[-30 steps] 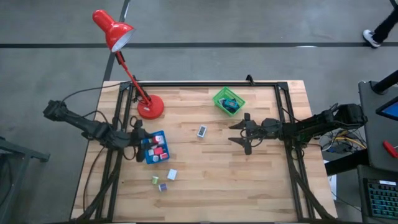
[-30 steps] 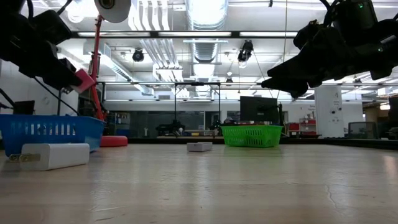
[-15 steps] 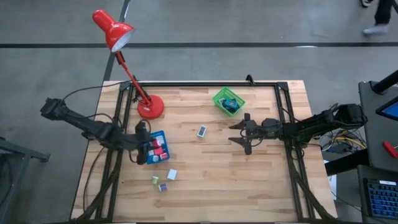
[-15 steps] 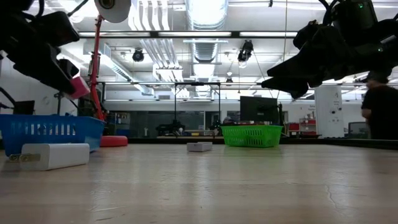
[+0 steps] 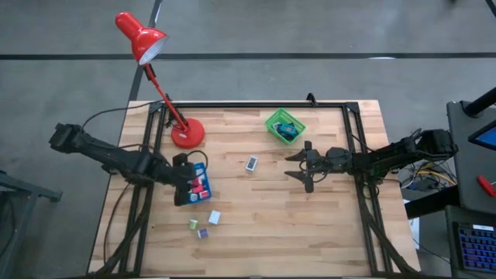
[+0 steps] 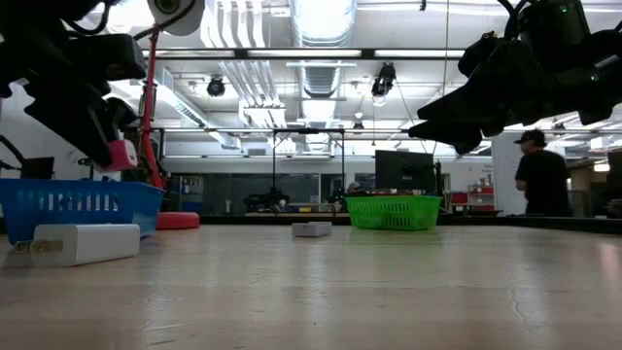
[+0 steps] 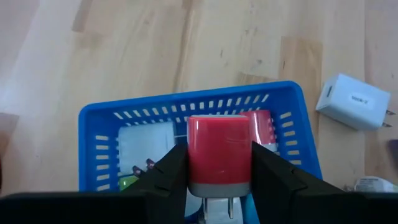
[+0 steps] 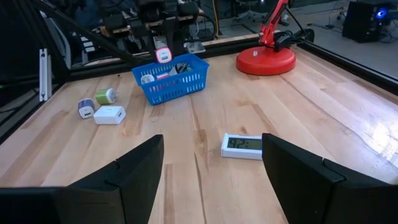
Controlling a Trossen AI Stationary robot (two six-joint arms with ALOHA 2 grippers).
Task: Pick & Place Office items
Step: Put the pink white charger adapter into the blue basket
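My left gripper [image 5: 186, 180] hangs over the blue tray [image 5: 203, 194], shut on a red cube-like block [image 7: 219, 156] with a grey base. More blocks lie in the tray [image 7: 99, 124]: a white one [image 7: 146, 144] and a red one [image 7: 262, 127]. On the wood near the tray rest a white block [image 5: 215, 218], a green one [image 5: 193, 224] and a purple one [image 5: 202, 232]. A flat white piece with a display [image 8: 243, 146] lies mid-table. My right gripper [image 5: 297, 167] hovers open at mid-right, touching nothing. My left gripper pinches the red block [image 6: 120, 155] between its two fingers [image 7: 171, 173] on its opposite side faces, coming from above. The block hangs lifted clear over the blue tray, grey base and prongs [image 7: 217, 208] toward the wrist.
A red desk lamp stands on its round base [image 5: 187, 133] at the far left. A green basket [image 5: 284, 125] with items sits at the far middle. A person [image 6: 540, 179] stands in the room beyond the table. Bare wood spans the table's near and right parts.
My left gripper kept the red block over the tray and lowered it somewhat. My right arm stayed still. A person walked into the low view behind the table.
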